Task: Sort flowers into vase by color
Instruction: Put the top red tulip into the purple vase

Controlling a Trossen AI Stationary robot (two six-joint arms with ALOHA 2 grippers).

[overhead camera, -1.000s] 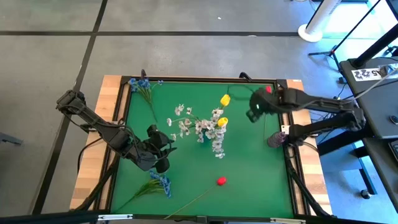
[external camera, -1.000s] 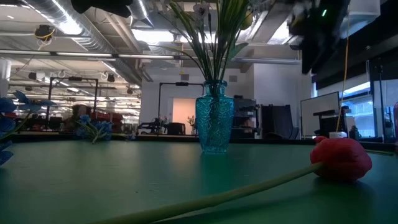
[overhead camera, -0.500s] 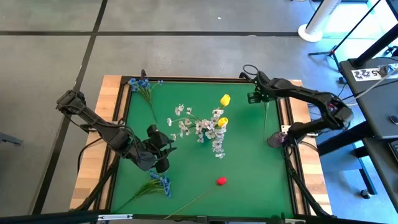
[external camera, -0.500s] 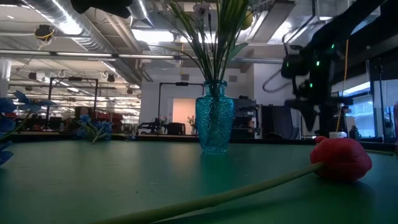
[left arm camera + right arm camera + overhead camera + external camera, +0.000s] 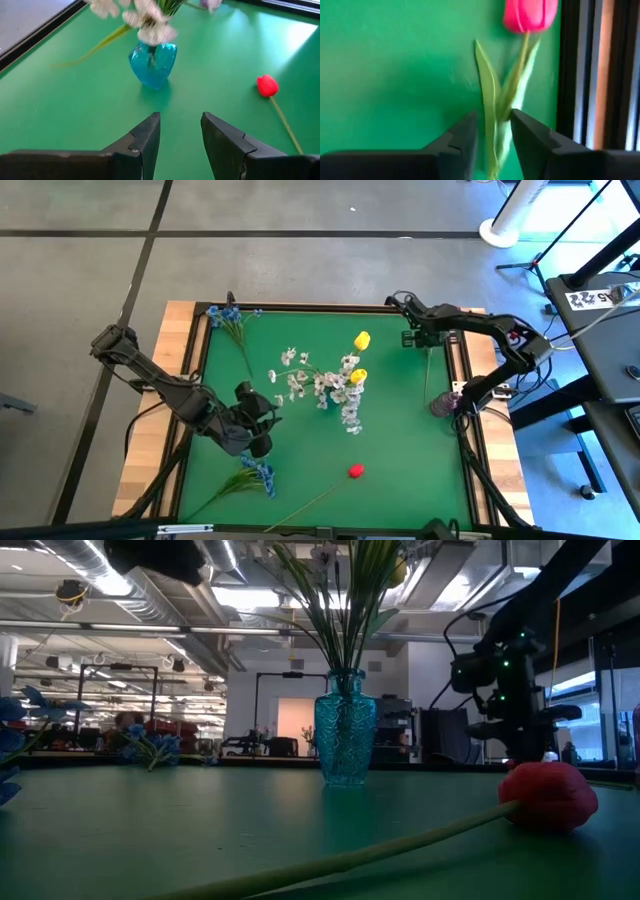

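I have the right hand (image 5: 492, 137) down at the far right corner of the green tabletop (image 5: 400, 430), well to the right of the blue glass vase (image 5: 345, 740). Through its wrist camera I see the fingers (image 5: 457, 137) set narrowly on either side of a red tulip's stem (image 5: 512, 97); the stem and a long leaf pass between them, but I cannot tell whether the pads are actually touching it. That tulip's bloom (image 5: 530, 14) lies flat on the green surface just beside the black frame edge. From overhead the right hand (image 5: 415, 335) sits at the top of that stem (image 5: 427, 375), which runs along the right border away from the vase.

My left hand (image 5: 255, 420) hangs to the left of the vase, facing it, with its fingers (image 5: 145, 137) a moderate way apart and nothing between them.

The vase (image 5: 325, 402) stands upright near the middle of the tabletop and already carries white small-blossom sprigs (image 5: 300, 380) and two yellow tulips (image 5: 358, 358). A second red tulip (image 5: 355, 471) lies on the surface on the near side of the vase, its stem trailing away to the near edge. One blue sprig (image 5: 228, 318) lies at the far left corner from the vase, another blue sprig (image 5: 255, 475) near the front left, below my left hand.
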